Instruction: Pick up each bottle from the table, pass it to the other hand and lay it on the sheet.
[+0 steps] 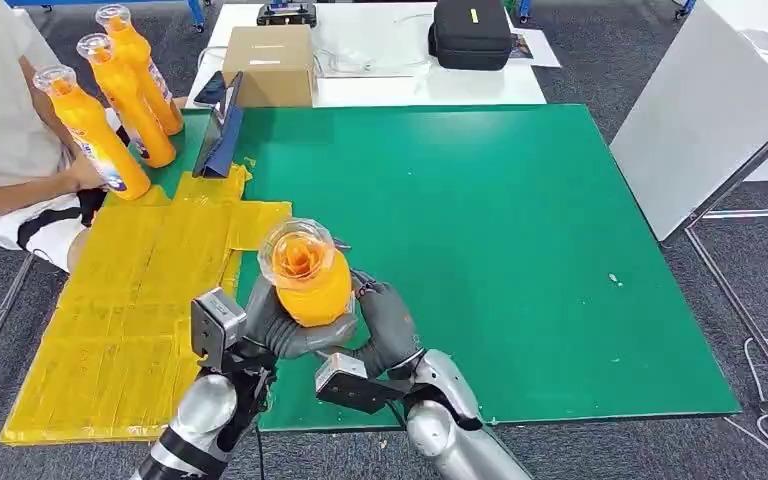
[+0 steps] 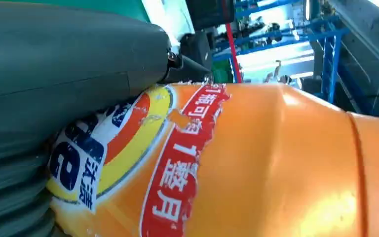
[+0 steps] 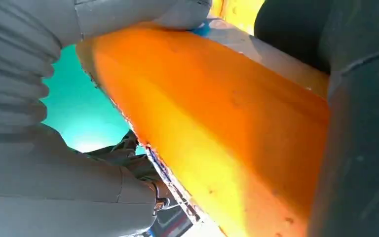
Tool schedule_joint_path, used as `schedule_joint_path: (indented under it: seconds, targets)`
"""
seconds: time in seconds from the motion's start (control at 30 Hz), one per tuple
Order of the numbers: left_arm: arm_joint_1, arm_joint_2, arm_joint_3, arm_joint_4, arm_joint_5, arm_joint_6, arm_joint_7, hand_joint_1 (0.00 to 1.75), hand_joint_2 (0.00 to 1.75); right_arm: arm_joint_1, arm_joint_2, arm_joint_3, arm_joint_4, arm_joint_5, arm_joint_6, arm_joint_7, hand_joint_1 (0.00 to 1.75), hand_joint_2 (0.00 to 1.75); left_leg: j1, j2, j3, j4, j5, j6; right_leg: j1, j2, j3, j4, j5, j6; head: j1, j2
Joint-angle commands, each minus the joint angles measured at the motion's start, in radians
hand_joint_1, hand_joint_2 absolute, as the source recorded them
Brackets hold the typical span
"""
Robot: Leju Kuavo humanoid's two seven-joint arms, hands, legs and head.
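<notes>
Green mat (image 1: pixel 520 250) covers the table top in head view; grey carpet floor round it, white table (image 1: pixel 400 85) beyond the mat's far edge, white board (image 1: pixel 705 110) leaning off its right side. Yellow sheet (image 1: pixel 130 310) lies over the mat's left part, patchy, w/ one flap reaching toward the mat's middle. Count: 4 orange bottles total. 3 bottles (image 1: pixel 120 95) stand upright at the mat's far-left corner, a person's hand (image 1: pixel 85 175) on the nearest one. 4th, the held bottle (image 1: pixel 308 275), is up off the mat near its front edge, just right of the sheet, clear cap toward camera. Left hand (image 1: pixel 280 325) & right hand (image 1: pixel 385 325) both wrap it, fingers curled on the body from either side. Also 1 cardboard box (image 1: pixel 270 62), 1 black case (image 1: pixel 470 33) on the white table, 1 dark tablet-like thing (image 1: pixel 222 125) propped at the mat's far-left edge.

Left wrist view: bottle's orange body & label (image 2: pixel 143 163) w/ red banner & blue print, grey thumb (image 2: pixel 69 64) pressed against it; blue racks behind, blurry.

Right wrist view: orange bottle wall (image 3: pixel 212 128) close up, grey thumb (image 3: pixel 79 192) under it, the other hand's dark fingers (image 3: pixel 355 113) on the far side, green mat beyond.
</notes>
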Motion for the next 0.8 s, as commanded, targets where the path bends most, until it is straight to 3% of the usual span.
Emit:
schedule_joint_path:
  seconds: [0.03,0.23,0.4,0.43,0.47,0.5,0.67,0.8]
  targets:
    - [-0.042,0.016,0.065,-0.017,-0.007,0.074,-0.013,1.75,1.75,0.032,-0.038,0.003,-0.014,-0.082,0.018,-0.022,1.75,1.75,0.001,-0.001,0.007,-0.001,-0.002,0.0,0.002,-0.003,0.008,-0.002,-0.002,-0.003,-0.001,0.0]
    - [-0.037,0.02,0.061,-0.014,-0.021,0.089,-0.015,1.75,1.75,0.046,-0.044,-0.008,-0.043,-0.09,0.018,-0.021,1.75,1.75,0.001,-0.001,0.007,-0.002,-0.002,0.0,0.002,-0.003,0.008,-0.002,-0.002,-0.003,0.0,0.0]
    - [-0.039,0.026,0.083,-0.018,-0.115,0.191,-0.045,1.75,1.75,0.064,-0.046,-0.049,-0.072,-0.125,-0.001,-0.022,1.75,1.75,0.001,-0.002,0.005,-0.001,-0.001,0.0,0.001,-0.003,0.006,-0.002,-0.002,-0.002,0.0,0.0]
    - [-0.039,0.036,0.096,-0.034,-0.123,0.213,-0.047,1.75,1.75,0.071,-0.044,-0.072,-0.08,-0.152,-0.003,-0.025,1.2,1.75,0.001,-0.002,0.007,-0.001,-0.002,0.0,0.002,-0.004,0.008,-0.002,-0.002,-0.003,0.0,0.0]
    - [-0.043,0.05,0.116,-0.051,-0.143,0.242,-0.05,1.75,1.75,0.084,-0.042,-0.095,-0.097,-0.176,-0.01,-0.034,0.19,1.75,0.001,-0.001,0.005,-0.001,-0.001,0.0,0.001,-0.003,0.005,-0.002,-0.002,-0.002,0.0,0.0]
    - [-0.045,0.062,0.131,-0.065,-0.159,0.261,-0.051,1.75,1.75,0.093,-0.044,-0.11,-0.113,-0.191,-0.014,-0.039,0.0,1.75,0.001,-0.001,0.006,-0.001,-0.001,0.0,0.001,-0.003,0.007,-0.002,-0.002,-0.003,0.0,0.0]
    - [-0.091,0.114,0.221,-0.049,-0.349,0.373,-0.007,1.75,1.75,0.144,-0.053,-0.196,-0.245,-0.295,-0.021,-0.062,0.0,1.75,0.001,0.0,0.003,0.0,-0.001,0.0,0.002,-0.001,0.003,0.0,-0.001,-0.002,0.0,0.0]
    - [-0.171,0.139,0.269,0.092,-0.66,0.449,0.094,1.75,1.75,0.174,-0.065,-0.243,-0.385,-0.411,0.02,-0.058,0.0,1.75,0.0,-0.002,0.001,0.0,0.001,-0.001,0.001,-0.003,0.002,0.0,-0.001,-0.001,0.0,0.0]
